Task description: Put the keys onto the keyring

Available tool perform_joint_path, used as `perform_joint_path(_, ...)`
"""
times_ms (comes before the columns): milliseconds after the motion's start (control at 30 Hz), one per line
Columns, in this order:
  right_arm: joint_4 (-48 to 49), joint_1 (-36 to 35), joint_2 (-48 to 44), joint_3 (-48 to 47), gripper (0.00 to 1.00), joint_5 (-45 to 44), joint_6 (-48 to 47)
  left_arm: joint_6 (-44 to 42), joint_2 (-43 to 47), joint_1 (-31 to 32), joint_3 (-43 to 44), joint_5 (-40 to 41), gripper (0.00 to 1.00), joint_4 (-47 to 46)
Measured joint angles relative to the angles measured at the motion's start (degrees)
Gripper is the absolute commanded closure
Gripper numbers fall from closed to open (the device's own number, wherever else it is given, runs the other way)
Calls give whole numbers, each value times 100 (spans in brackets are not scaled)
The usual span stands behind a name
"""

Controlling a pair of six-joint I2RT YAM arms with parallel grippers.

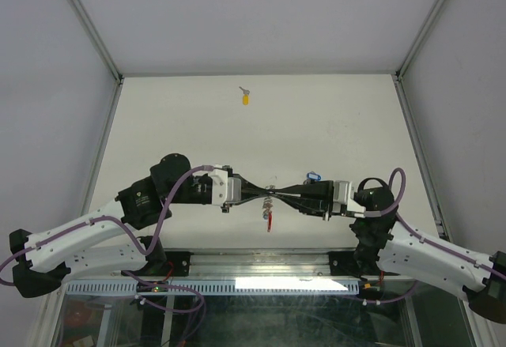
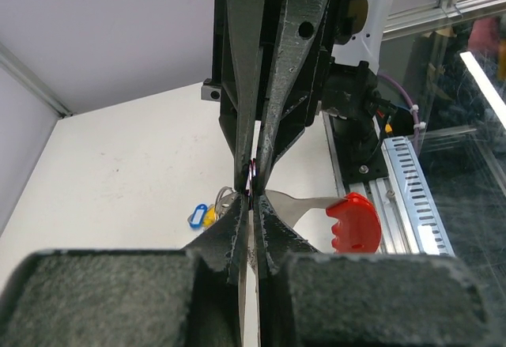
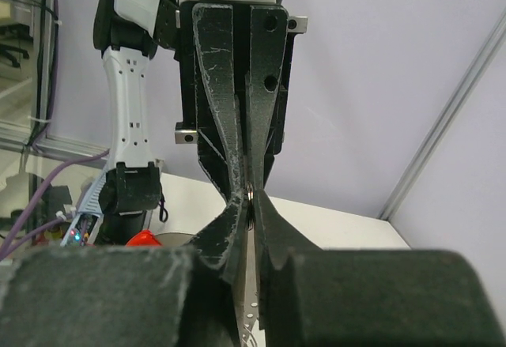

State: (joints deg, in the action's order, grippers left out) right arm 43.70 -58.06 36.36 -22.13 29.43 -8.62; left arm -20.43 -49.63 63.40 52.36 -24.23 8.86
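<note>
Just beyond the arm bases, the left gripper (image 1: 264, 196) and the right gripper (image 1: 278, 197) meet tip to tip above the table (image 1: 174, 126), each with its jaws drawn narrow and pinched on the thin wire rings of the keyring (image 1: 269, 202), whose red strip (image 1: 269, 220) hangs below the joined tips. A little farther, a blue-tagged key (image 1: 314, 178) lies just beside the right gripper. Well apart, near the far edge, lies a yellow-tagged key (image 1: 245, 98).
</note>
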Motion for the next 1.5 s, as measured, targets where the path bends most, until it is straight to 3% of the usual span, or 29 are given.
perform_joint_path(67,-367,0,-90,-111,85,-4,-120,-7,-4,0,0,44,100,35)
perform_joint_path(100,-597,2,-142,-184,76,4,-190,-15,-4,0,0,105,100,59)
perform_joint_path(200,-1314,2,-308,-426,70,-2,-363,-59,-24,0,0,280,100,162)
perform_joint_path(633,-3860,0,-485,-1307,68,-210,-1080,-267,-63,0,0,487,100,535)
perform_joint_path(1100,-4979,0,68,-1902,70,-350,-1305,-570,-302,0,269,573,100,1130)
perform_joint_path(1500,-5276,0,155,-1910,71,-612,-1388,-629,-389,0,282,634,100,1311)
